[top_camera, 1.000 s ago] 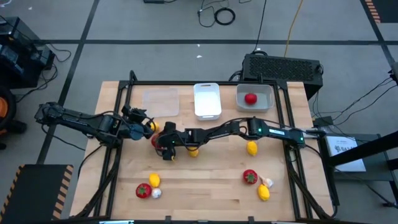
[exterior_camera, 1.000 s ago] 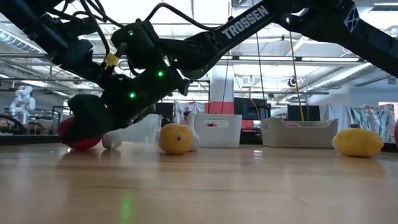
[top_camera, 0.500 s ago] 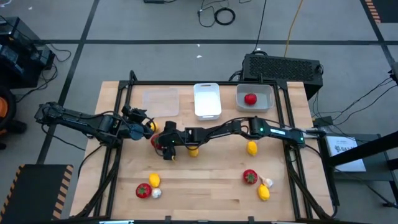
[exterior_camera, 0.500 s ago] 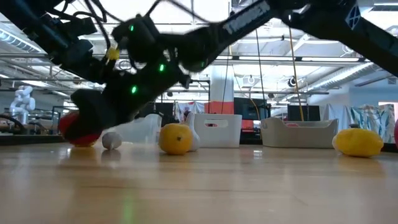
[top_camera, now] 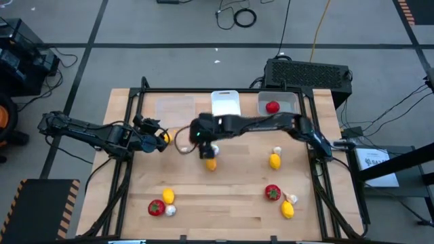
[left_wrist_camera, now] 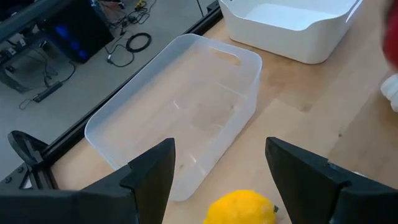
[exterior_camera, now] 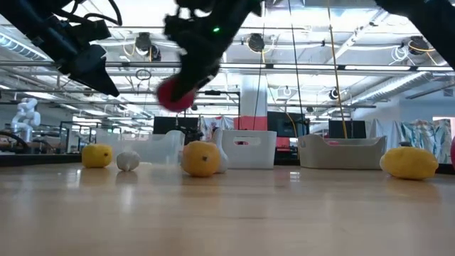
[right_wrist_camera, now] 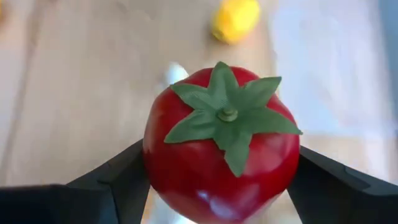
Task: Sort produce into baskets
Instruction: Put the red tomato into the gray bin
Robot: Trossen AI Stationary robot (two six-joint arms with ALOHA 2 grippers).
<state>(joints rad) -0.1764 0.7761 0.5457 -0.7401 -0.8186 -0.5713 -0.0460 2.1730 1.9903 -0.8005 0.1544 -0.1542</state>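
My right gripper (top_camera: 203,139) is shut on a red tomato with a green top (right_wrist_camera: 221,149), held high above the table in the low view (exterior_camera: 175,94); the gripper hides the tomato in the high view. My left gripper (left_wrist_camera: 217,174) is open at the table's left and hangs above a yellow lemon (left_wrist_camera: 242,208) without touching it; that lemon rests on the table (exterior_camera: 96,155). At the far edge stand the clear tray (top_camera: 175,108), the white tray (top_camera: 226,105) and the grey-white tray (top_camera: 281,108), which holds a tomato (top_camera: 272,107). My right gripper pinches the tomato between its two fingers, one on each side of its round body (right_wrist_camera: 152,168), with the green top (right_wrist_camera: 227,115) facing the wrist. The fingers (right_wrist_camera: 118,180) come slanting down from above. The tomato is lifted clear of the table.
A garlic bulb (top_camera: 214,149) and a lemon (top_camera: 211,163) lie under the right gripper. A lemon (top_camera: 274,161) and a garlic bulb (top_camera: 277,150) lie at mid-right. More tomatoes, lemons and garlic lie near the front edge (top_camera: 272,193) (top_camera: 156,207). A big black box (top_camera: 308,73) stands behind the table.
My right gripper has risen from the table with the tomato, lifting it clear, and has gone toward the table's right and far edges. The lemon that it stood in front of in the low view now shows.
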